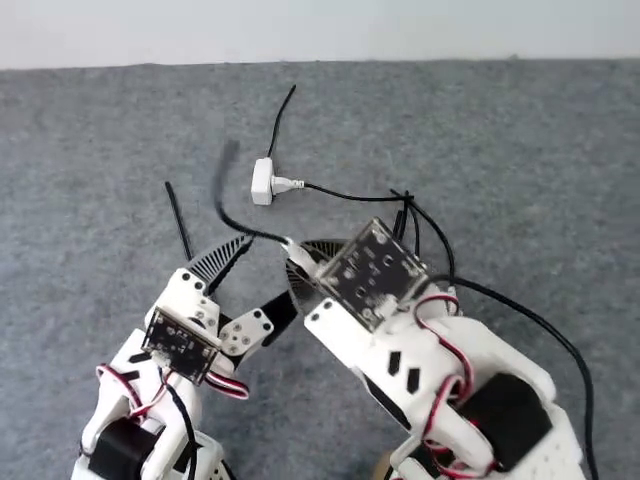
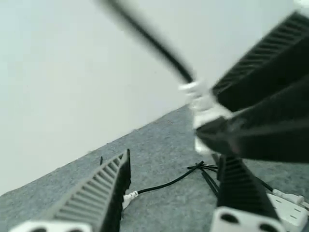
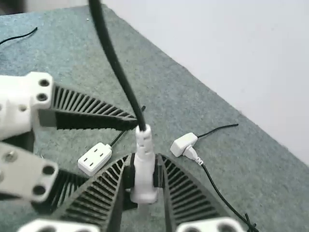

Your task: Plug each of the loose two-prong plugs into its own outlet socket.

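Note:
My right gripper [image 1: 300, 262] is shut on a white two-prong plug [image 3: 143, 171], held above the carpet with its black cord [image 3: 113, 58] rising away. My left gripper [image 1: 270, 272] stands open right beside it, one finger on each side of the held plug [image 2: 203, 108]. A loose white outlet socket [image 3: 95, 158] lies on the carpet below the grippers, slots facing up. Farther back a second white socket [image 1: 262, 182] has a white plug [image 1: 286, 185] in it.
Thin black cords [image 1: 420, 225] loop over the grey carpet to the right of the arms and around the right arm's base. A white wall [image 1: 320, 30] borders the far side. Open carpet lies to the far left and far right.

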You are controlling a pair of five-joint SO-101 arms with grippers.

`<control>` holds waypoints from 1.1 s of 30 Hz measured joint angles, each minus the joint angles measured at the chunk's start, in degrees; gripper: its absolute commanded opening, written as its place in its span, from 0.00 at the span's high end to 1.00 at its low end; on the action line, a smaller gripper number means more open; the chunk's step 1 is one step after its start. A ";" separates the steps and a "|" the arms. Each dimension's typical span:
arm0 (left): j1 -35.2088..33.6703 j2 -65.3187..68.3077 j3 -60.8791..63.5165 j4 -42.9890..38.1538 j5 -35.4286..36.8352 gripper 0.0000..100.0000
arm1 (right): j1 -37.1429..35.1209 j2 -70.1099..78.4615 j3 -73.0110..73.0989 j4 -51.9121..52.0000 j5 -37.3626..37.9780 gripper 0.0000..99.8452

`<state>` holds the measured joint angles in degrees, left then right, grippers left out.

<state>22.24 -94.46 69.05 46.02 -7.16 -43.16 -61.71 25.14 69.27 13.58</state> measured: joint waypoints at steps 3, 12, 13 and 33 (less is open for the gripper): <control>-1.85 0.00 0.09 -0.62 0.00 0.73 | -0.09 -0.97 0.00 3.08 0.00 0.99; -2.81 0.44 0.18 -0.79 0.00 0.73 | 0.00 -1.14 -0.09 5.98 0.00 0.99; -2.81 0.44 0.18 -0.79 0.00 0.73 | 0.00 -1.14 -0.18 5.98 0.00 0.99; -4.13 0.26 2.55 -0.79 0.00 0.73 | -0.09 -5.98 2.81 11.16 -1.76 0.99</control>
<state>18.11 -94.20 71.60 45.23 -7.16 -43.25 -67.69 27.96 80.44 11.82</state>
